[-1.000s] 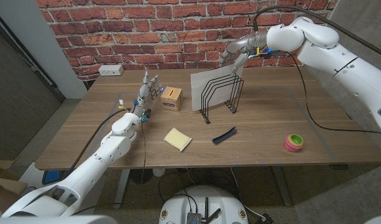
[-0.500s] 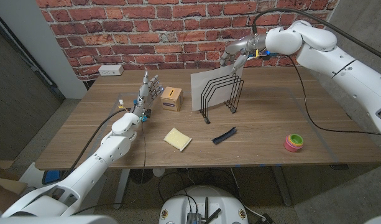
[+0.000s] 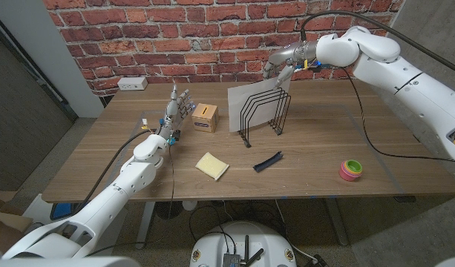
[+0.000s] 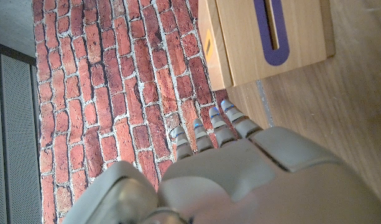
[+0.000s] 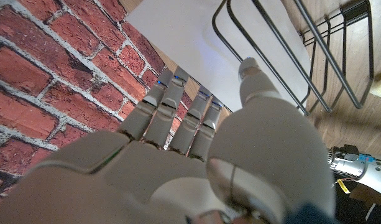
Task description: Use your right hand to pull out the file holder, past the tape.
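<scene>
At the front of the bench [image 3: 101,174] lie a yellow pad [image 3: 211,165], a small black strip [image 3: 268,161], and, off to the right, a stack of coloured cups. The tape the task means may be a line stuck on the bench; I cannot tell.

Farther back, the left hand [image 3: 179,104] stands up on its edge beside a wooden box [image 3: 205,117]. Its fingers [image 4: 214,124] are straight, close together, and hold nothing. It has not moved.

To the right of that stands the holder [image 3: 263,116], a black wire rack with a white sheet [image 3: 249,100] in it. It sits in the middle of the bench, toward the brick wall [image 3: 212,30]. It has not moved either.

The right hand [image 3: 280,65] has barely moved in the last second. Now it hangs just over the top back edge of the holder. Its fingers [image 5: 178,118] point down, a little apart, with nothing in them. I cannot tell if they touch the wires.

So the hand looks nearly in place to hook the holder. The pull has not started.
</scene>
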### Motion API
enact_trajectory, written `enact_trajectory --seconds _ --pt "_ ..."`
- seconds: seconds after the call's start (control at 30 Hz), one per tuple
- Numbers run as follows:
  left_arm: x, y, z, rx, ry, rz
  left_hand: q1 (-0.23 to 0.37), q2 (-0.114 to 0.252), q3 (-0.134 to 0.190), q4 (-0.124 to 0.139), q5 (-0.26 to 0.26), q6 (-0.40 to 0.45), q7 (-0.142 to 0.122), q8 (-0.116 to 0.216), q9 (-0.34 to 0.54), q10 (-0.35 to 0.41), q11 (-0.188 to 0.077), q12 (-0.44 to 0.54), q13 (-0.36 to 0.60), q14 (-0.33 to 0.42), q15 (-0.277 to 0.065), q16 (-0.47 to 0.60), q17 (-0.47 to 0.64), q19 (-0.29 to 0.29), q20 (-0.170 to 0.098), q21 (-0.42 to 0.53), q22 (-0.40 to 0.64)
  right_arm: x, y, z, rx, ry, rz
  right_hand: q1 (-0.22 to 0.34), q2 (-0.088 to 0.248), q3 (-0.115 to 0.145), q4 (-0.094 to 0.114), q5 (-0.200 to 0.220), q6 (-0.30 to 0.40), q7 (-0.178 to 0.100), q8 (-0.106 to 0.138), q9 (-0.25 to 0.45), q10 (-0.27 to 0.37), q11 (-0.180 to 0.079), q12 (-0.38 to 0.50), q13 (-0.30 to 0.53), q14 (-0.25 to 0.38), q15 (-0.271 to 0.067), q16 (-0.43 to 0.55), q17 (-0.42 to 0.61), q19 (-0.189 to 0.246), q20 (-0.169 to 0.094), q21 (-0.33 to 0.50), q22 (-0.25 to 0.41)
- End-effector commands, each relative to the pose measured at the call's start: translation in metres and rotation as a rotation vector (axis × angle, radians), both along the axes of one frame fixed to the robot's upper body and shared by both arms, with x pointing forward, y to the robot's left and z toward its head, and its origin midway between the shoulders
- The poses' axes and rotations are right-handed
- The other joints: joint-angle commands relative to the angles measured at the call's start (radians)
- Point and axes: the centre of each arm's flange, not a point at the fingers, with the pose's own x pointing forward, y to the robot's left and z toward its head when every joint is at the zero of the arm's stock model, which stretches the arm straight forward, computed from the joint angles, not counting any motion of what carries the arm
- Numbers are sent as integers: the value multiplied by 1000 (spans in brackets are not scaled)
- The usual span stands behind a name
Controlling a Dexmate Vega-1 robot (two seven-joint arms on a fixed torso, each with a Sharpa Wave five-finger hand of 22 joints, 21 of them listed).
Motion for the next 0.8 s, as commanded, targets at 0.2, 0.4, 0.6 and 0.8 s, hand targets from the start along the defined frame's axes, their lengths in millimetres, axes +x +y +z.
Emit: enact_trajectory --seconds 0.2,0.4,0.6,0.8 --pt "0 0 0 0 0 0 -2 11 0 7 4 0 -9 4 2 -1 -6 6 6 6 -5 6 3 6 2 7 6 4 2 1 2 -9 13 19 27 -7 -2 -8 68 1 29 5 62 0 1 4 56 -136 17 16 20 -116 3 5" --pt "0 0 0 0 0 0 -2 11 0 7 4 1 -9 4 2 -1 -7 6 6 7 -4 6 3 7 1 7 6 5 3 1 2 -12 23 25 31 -13 -2 -13 107 3 46 7 94 0 2 11 80 -138 13 19 25 -123 3 6" --pt "0 0 0 0 0 0 -2 10 0 7 4 0 -8 4 2 0 -6 7 6 7 -3 7 3 6 1 7 6 6 3 1 1 -13 30 34 35 -18 -3 -17 146 4 64 8 126 0 6 28 107 -138 5 23 32 -130 4 7" --pt "0 0 0 0 0 0 -2 11 0 7 4 1 -9 4 2 -3 -6 6 6 7 -4 6 3 7 1 7 6 7 4 2 2 -15 37 46 40 -25 -3 -21 168 5 73 7 158 0 0 38 146 -138 -5 31 46 -139 6 8"
